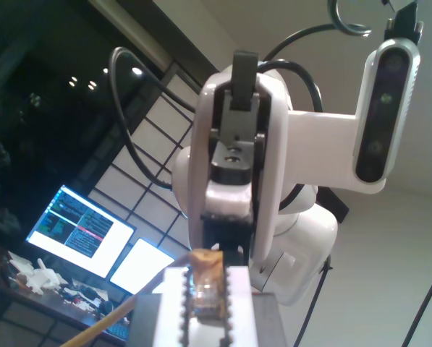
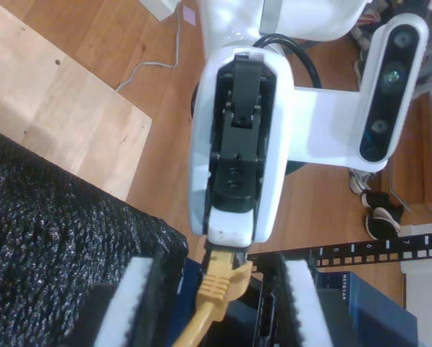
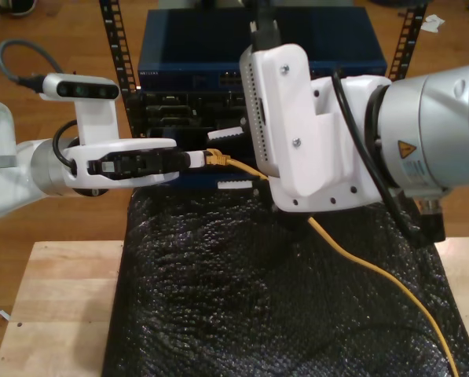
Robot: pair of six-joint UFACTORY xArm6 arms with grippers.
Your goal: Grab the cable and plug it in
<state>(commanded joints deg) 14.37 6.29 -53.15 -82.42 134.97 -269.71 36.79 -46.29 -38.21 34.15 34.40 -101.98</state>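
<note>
1. My first gripper [image 3: 205,158] reaches in level from the exterior view's left, with its wrist camera [image 3: 81,88] riding on top.
2. Its jaws are pressed together on the plug [image 3: 216,157] at the end of the cable [image 3: 375,271]. In the first wrist view the clear plug with its orange boot sits pinched between the two white toothed pads [image 1: 174,303].
3. My second gripper [image 2: 219,311] belongs to the big arm at the exterior view's right, close to that camera.
4. Its jaws are spread wide. The two white pads [image 2: 132,307] stand well apart and hold nothing. The plug and the first stretch of cable lie in the gap between them, with neither pad touching the cable.
5. The plug is in the air, just in front of the dark rack gear [image 3: 171,110] and under the blue switch [image 3: 187,55]. I cannot tell whether it touches a port.
6. From the plug, the yellow cable runs under my second gripper's body, then across the black bubble mat [image 3: 218,298] toward the exterior view's lower right corner.
7. The mat lies on a light wooden table [image 3: 61,314].
</note>
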